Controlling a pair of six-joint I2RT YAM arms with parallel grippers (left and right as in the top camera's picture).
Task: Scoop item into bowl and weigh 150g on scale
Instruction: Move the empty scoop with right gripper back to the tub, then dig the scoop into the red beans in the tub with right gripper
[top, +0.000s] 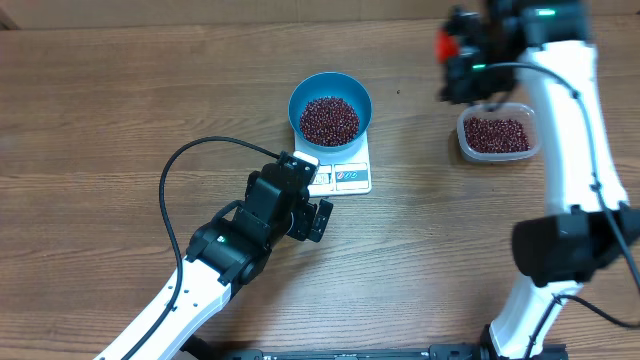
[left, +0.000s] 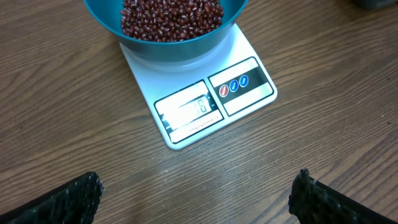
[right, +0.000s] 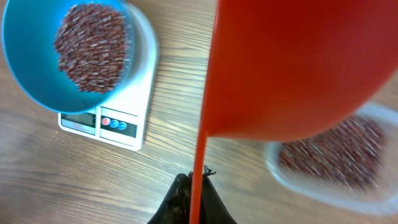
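— Where are the beans (top: 329, 119)?
— A heap fills the blue bowl (top: 296, 100), which stands on the scale (top: 350, 178). More lie in the clear container (top: 497, 135), well apart from the scale on the right arm's side.
— And the pincers?
— The left gripper (top: 315, 192) hangs just beside the scale's display edge, jaws spread wide and empty. The right gripper (right: 189, 199) is clamped tight on the red scoop (right: 298, 68) by its handle, near the container.
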